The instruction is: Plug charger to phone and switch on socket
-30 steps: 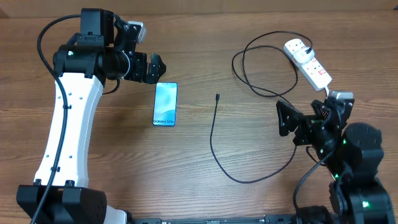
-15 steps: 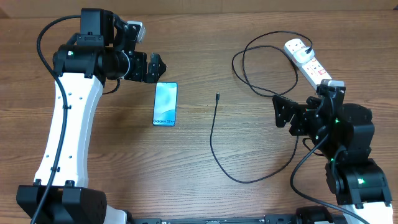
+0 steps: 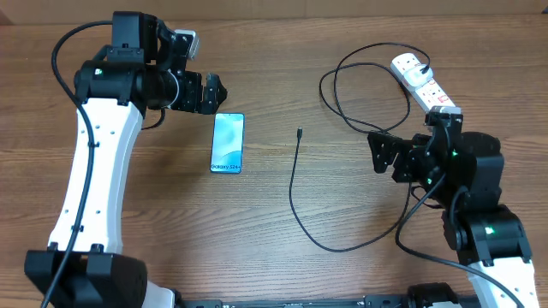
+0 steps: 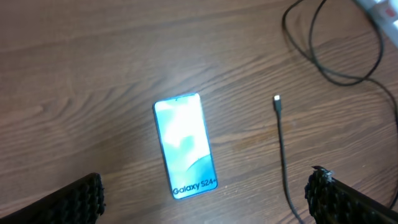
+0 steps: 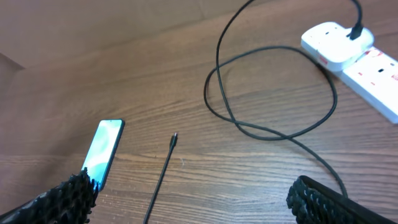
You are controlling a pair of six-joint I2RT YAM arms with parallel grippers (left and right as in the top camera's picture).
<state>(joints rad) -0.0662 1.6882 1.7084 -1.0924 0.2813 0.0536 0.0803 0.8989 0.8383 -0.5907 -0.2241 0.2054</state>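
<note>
The phone [image 3: 228,143] lies flat on the wooden table, its light blue screen lit, "Galaxy" text at the near end; it also shows in the left wrist view [image 4: 185,145] and the right wrist view [image 5: 104,150]. The charger's black cable [image 3: 293,192] loops across the table; its connector tip [image 3: 300,133] lies loose right of the phone [image 4: 277,99] [image 5: 175,136]. Its plug sits in the white socket strip [image 3: 422,83] [image 5: 367,65] at the far right. My left gripper [image 3: 211,92] is open and empty, above and left of the phone's far end. My right gripper [image 3: 383,154] is open and empty, right of the cable.
The cable forms a big loop [image 3: 364,90] just left of the socket, and a low curve [image 3: 342,246] runs near the front of the table. The table is bare wood [image 3: 257,248] elsewhere.
My right arm has swung left and toward the far side, bringing its open gripper nearer the cable. The left arm, phone and cable have not moved.
</note>
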